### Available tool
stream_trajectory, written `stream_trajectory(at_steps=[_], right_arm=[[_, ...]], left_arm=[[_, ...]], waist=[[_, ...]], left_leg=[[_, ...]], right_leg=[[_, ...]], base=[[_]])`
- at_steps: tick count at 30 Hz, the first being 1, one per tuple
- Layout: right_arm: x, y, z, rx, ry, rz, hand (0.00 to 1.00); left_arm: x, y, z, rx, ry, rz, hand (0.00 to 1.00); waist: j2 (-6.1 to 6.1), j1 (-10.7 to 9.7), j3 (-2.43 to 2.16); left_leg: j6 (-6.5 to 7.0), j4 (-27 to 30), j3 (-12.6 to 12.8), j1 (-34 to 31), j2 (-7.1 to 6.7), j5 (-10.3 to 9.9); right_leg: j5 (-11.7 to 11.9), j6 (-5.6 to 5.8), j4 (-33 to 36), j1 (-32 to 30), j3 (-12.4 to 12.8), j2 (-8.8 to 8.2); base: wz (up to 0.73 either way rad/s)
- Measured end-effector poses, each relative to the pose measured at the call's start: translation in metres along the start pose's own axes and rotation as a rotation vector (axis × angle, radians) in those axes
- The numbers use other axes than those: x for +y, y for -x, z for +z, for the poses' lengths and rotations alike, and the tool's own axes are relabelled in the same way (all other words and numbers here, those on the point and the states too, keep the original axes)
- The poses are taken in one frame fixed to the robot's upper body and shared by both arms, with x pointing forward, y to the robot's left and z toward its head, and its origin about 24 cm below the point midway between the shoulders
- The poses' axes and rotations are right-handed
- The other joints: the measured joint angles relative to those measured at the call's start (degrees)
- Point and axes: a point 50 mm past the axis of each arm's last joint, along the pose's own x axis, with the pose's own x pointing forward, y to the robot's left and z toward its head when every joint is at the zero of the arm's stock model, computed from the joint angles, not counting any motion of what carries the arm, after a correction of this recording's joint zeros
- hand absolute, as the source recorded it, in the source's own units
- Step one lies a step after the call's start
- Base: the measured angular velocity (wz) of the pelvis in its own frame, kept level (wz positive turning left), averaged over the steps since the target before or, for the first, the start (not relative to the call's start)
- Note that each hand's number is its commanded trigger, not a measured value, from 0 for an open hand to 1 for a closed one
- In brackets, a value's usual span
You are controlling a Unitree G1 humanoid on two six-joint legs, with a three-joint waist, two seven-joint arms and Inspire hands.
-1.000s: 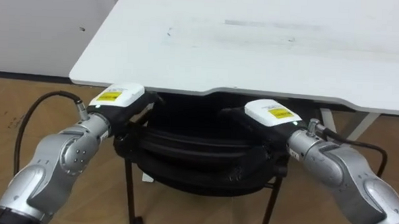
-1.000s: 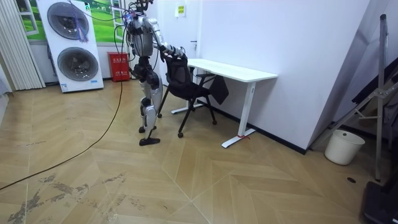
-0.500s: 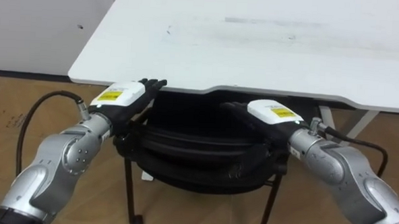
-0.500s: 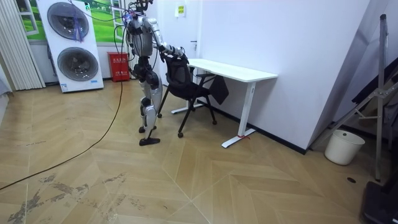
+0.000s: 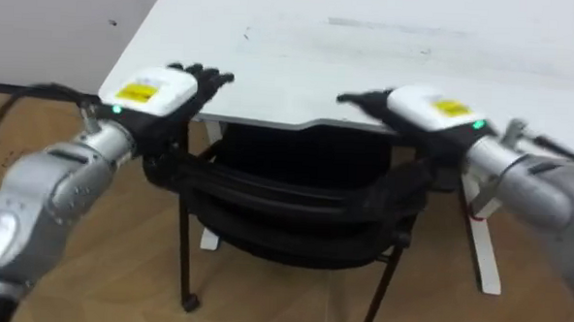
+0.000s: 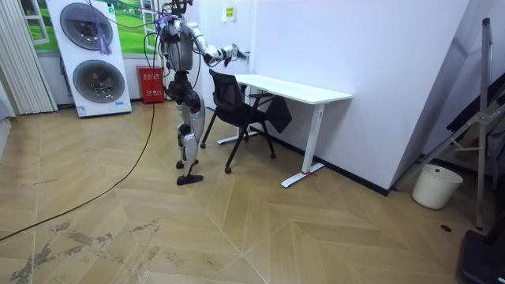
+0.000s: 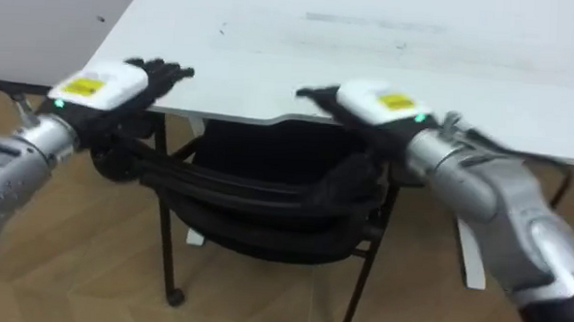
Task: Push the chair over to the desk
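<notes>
Chair (image 5: 290, 202) sits right at the white desk (image 5: 388, 59), black seat tucked in the shadow beneath the top and the curved backrest (image 5: 267, 184) lined up just below the desk's near edge. Both hands hover above that backrest, apart from it as far as the eye views tell: the left hand (image 5: 152, 93) is up at the desk's corner with fingers (image 5: 208, 77) stretched out straight and holding nothing, and the right hand (image 5: 427, 102) is level with it on the other side, fingers flat too, reaching over the desk edge and empty. In the room view the robot stands upright on the wooden floor (image 6: 237, 229) behind the chair (image 6: 237, 110), arms raised toward the wall (image 6: 355, 47), with the desk (image 6: 304, 90) running off to the room view's right. By my reading the push is essentially done, since the seat is under the top. What might remain is a last nudge if the backrest should meet the edge, and for that the hands would need to come down onto the rail again.
</notes>
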Motion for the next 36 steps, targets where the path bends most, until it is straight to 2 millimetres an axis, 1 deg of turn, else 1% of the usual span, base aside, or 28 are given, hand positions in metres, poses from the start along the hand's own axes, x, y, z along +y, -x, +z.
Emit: stream_trajectory(at_steps=[1, 2, 3, 5, 6, 7, 9, 10, 11, 12, 13, 15, 16, 18, 19, 20, 21, 22, 23, 25, 27, 28, 30, 31, 32, 33, 34, 36], right_arm=[[-0.017, 0.003, 0.0, -0.004, 0.013, -0.082, 0.0], [-0.047, 0.014, -0.003, -0.002, 0.053, -0.223, 0.0], [-0.068, 0.025, -0.006, 0.015, 0.083, -0.336, 0.0], [-0.088, 0.038, -0.012, 0.043, 0.101, -0.454, 0.0], [-0.097, 0.048, -0.017, 0.068, 0.11, -0.509, 0.0], [-0.1, 0.053, -0.02, 0.081, 0.112, -0.535, 0.0], [-0.111, 0.073, -0.03, 0.131, 0.122, -0.633, 0.0], [-0.114, 0.078, -0.032, 0.14, 0.115, -0.664, 0.0], [-0.121, 0.087, -0.035, 0.154, 0.108, -0.727, 0.0], [-0.13, 0.097, -0.038, 0.171, 0.123, -0.789, 0.0], [-0.133, 0.103, -0.04, 0.18, 0.132, -0.813, 0.0], [-0.143, 0.125, -0.055, 0.251, 0.136, -0.926, 0.0], [-0.143, 0.129, -0.06, 0.271, 0.128, -0.952, 0.0], [-0.141, 0.156, -0.076, 0.384, 0.125, -1.017, 0.0], [-0.141, 0.164, -0.079, 0.41, 0.12, -1.032, 0.0], [-0.138, 0.179, -0.084, 0.452, 0.087, -1.072, 0.0], [-0.136, 0.193, -0.088, 0.493, 0.06, -1.131, 0.0], [-0.134, 0.199, -0.09, 0.517, 0.049, -1.163, 0.0], [-0.127, 0.21, -0.094, 0.56, 0.002, -1.228, 0.0], [-0.11, 0.228, -0.102, 0.655, -0.059, -1.289, 0.0], [-0.07, 0.258, -0.114, 0.851, -0.182, -1.315, 0.0], [-0.055, 0.266, -0.117, 0.919, -0.23, -1.318, 0.0], [0.008, 0.296, -0.12, 1.187, -0.463, -1.319, 0.0], [0.024, 0.302, -0.12, 1.251, -0.526, -1.315, 0.0], [0.055, 0.314, -0.118, 1.38, -0.635, -1.292, 0.0], [0.087, 0.323, -0.114, 1.499, -0.742, -1.256, 0.0], [0.102, 0.328, -0.111, 1.556, -0.794, -1.231, 0.0], [0.151, 0.346, -0.096, 1.734, -0.978, -1.146, 0.0]], left_arm=[[0.018, 0.001, -0.003, 0.004, -0.01, 0.095, 0.0], [0.048, 0.01, -0.009, 0.015, -0.054, 0.247, 0.0], [0.069, 0.02, -0.02, 0.047, -0.096, 0.356, 0.0], [0.089, 0.035, -0.038, 0.129, -0.146, 0.458, 0.0], [0.096, 0.045, -0.047, 0.177, -0.172, 0.506, 0.0], [0.098, 0.051, -0.051, 0.197, -0.181, 0.527, 0.0], [0.1, 0.074, -0.066, 0.277, -0.214, 0.584, 0.0], [0.1, 0.08, -0.07, 0.296, -0.225, 0.598, 0.0], [0.101, 0.09, -0.075, 0.33, -0.245, 0.626, 0.0], [0.102, 0.104, -0.081, 0.365, -0.274, 0.651, 0.0], [0.102, 0.112, -0.084, 0.381, -0.289, 0.659, 0.0], [0.099, 0.136, -0.102, 0.458, -0.27, 0.699, 0.0], [0.097, 0.142, -0.108, 0.489, -0.257, 0.708, 0.0], [0.086, 0.173, -0.129, 0.644, -0.211, 0.73, 0.0], [0.082, 0.18, -0.133, 0.682, -0.2, 0.74, 0.0], [0.075, 0.196, -0.137, 0.753, -0.182, 0.77, 0.0], [0.067, 0.212, -0.139, 0.816, -0.138, 0.813, 0.0], [0.062, 0.218, -0.14, 0.846, -0.115, 0.833, 0.0], [0.05, 0.231, -0.143, 0.913, -0.067, 0.86, 0.0], [0.029, 0.25, -0.148, 1.03, 0.019, 0.884, 0.0], [-0.01, 0.279, -0.149, 1.221, 0.123, 0.869, 0.0], [-0.022, 0.286, -0.147, 1.272, 0.163, 0.859, 0.0], [-0.075, 0.317, -0.135, 1.496, 0.32, 0.76, 0.0], [-0.088, 0.324, -0.13, 1.551, 0.362, 0.731, 0.0], [-0.114, 0.333, -0.119, 1.643, 0.447, 0.671, 0.0], [-0.137, 0.343, -0.105, 1.723, 0.527, 0.598, 0.0], [-0.148, 0.35, -0.097, 1.762, 0.561, 0.549, 0.0], [-0.187, 0.373, -0.067, 1.9, 0.679, 0.364, 0.0]], waist=[[-0.02, 0.02, -0.01], [-0.07, 0.01, -0.19], [-0.23, 0.14, -0.3], [-0.16, -0.19, -0.46], [-0.14, -1.05, -0.48], [-0.16, -1.46, -0.49], [-0.13, -2.46, -0.53], [-0.13, -2.92, -0.54], [-0.07, -3.21, -0.64], [0.01, -3.32, -0.79], [0.04, -3.6, -0.81], [0.22, -4.46, -1.3], [0.26, -4.61, -1.68], [0.55, -5.04, -1.95], [0.62, -5.01, -1.99], [0.86, -4.91, -2.08], [0.88, -5.12, -2.04], [0.87, -5.16, -1.94], [1.19, -5.12, -1.56], [1.31, -4.88, -1.49], [1.43, -4.64, -1.57], [1.45, -4.61, -1.55], [1.49, -4.48, -1.57], [1.51, -4.49, -1.57], [1.55, -4.33, -1.67], [1.46, -4.32, -1.71], [1.48, -4.29, -1.69], [1.73, -4.29, -1.76]], left_leg=[[0.02, -0.14, 0.13, 0.01, -0.04, -0.01], [0.17, -0.57, 0.46, 0.3, -0.14, -0.13], [0.36, -1.03, 0.92, 1.05, -0.24, -0.31], [0.38, -1.09, 1.67, 1.86, -0.2, -0.92], [0.45, -1.1, 1.81, 1.85, -0.24, -1.04], [0.46, -1.14, 1.89, 1.84, -0.26, -1.06], [0.38, -1.27, 2.3, 1.82, -0.09, -1.21], [0.36, -1.28, 2.44, 1.8, -0.04, -1.22], [0.38, -1.45, 3.06, 1.75, 0.09, -1.24], [0.4, -1.99, 4.03, 2.07, 0.3, -1.25], [0.46, -2.1, 4.45, 2.3, 0.38, -1.29], [0.62, -2.03, 5.15, 3.31, 0.49, -1.81], [0.64, -2.04, 5.44, 3.52, 0.57, -1.93], [0.57, -1.96, 6.46, 4.54, 0.93, -2.64], [0.59, -2.03, 6.48, 4.6, 0.95, -2.76], [0.63, -1.95, 6.51, 4.64, 0.94, -2.8], [0.64, -1.79, 6.77, 4.66, 0.94, -2.84], [0.65, -1.74, 6.84, 4.68, 0.95, -2.85], [0.63, -1.63, 7.19, 4.76, 1.0, -2.91], [0.45, -1.08, 7.6, 4.9, 1.2, -3.06], [0.34, -1.45, 7.76, 4.82, 1.24, -3.06], [0.34, -1.61, 7.75, 4.85, 1.22, -2.99], [0.33, -1.86, 7.81, 4.79, 1.2, -2.96], [0.33, -1.88, 7.83, 4.74, 1.18, -2.95], [0.33, -1.81, 7.88, 4.4, 1.2, -2.96], [0.36, -1.85, 8.01, 4.14, 1.24, -2.94], [0.36, -1.91, 8.05, 4.15, 1.24, -2.94], [0.52, -1.92, 8.44, 4.3, 1.27, -3.09]], right_leg=[[-0.17, 0.22, -0.24, -0.08, 0.0, -0.12], [-0.3, 0.5, -0.91, 0.24, 0.2, -0.23], [-0.18, 0.35, -0.88, 0.71, 0.71, -0.39], [-0.11, 0.33, -1.05, 1.35, 1.43, -0.43], [-0.1, 0.35, -1.0, 1.7, 1.42, -0.46], [-0.09, 0.36, -0.94, 1.75, 1.41, -0.46], [-0.09, 0.36, -0.91, 1.58, 1.68, -0.41], [-0.09, 0.36, -0.89, 1.51, 1.73, -0.4], [-0.09, 0.36, -0.87, 1.31, 1.79, -0.42], [-0.09, 0.36, -0.89, 1.15, 3.05, -0.41], [-0.09, 0.36, -0.9, 1.18, 3.31, -0.41], [-0.09, 0.36, -0.87, 2.24, 3.51, -0.46], [-0.09, 0.36, -0.87, 2.36, 3.62, -0.46], [-0.1, 0.37, -0.86, 2.88, 4.73, -0.38], [-0.1, 0.38, -0.84, 2.96, 4.77, -0.37], [-0.14, 0.44, -0.83, 3.05, 4.9, -0.39], [-0.25, 0.6, -0.88, 3.05, 4.87, -0.47], [-0.3, 0.65, -0.9, 2.95, 4.93, -0.48], [-0.7, 0.63, -0.94, 2.91, 5.45, -0.48], [-1.48, 1.14, -0.68, 2.53, 5.99, -0.43], [-1.49, 1.31, -0.5, 2.09, 6.22, -0.46], [-1.47, 1.3, -0.46, 2.05, 6.28, -0.47], [-1.46, 1.31, -0.39, 1.8, 6.47, -0.52], [-1.46, 1.31, -0.36, 1.73, 6.48, -0.54], [-1.47, 1.26, -0.08, 1.3, 6.51, -0.57], [-1.27, 0.76, 0.31, 0.8, 6.66, -0.59], [-1.23, 0.7, 0.25, 0.78, 6.74, -0.59], [-1.28, 0.58, 0.17, 0.82, 7.59, -0.61]], base=[[-0.08], [-0.13], [-0.17], [-0.17], [-0.03], [0.09], [-0.02], [-0.06], [-0.14], [-0.2], [-0.22], [-0.07], [-0.16], [-0.28], [-0.14], [-0.07], [-0.06], [-0.12], [-0.13], [-0.13], [-0.06], [0.0], [0.0], [0.0], [0.0], [0.0], [-0.08], [-0.1]])
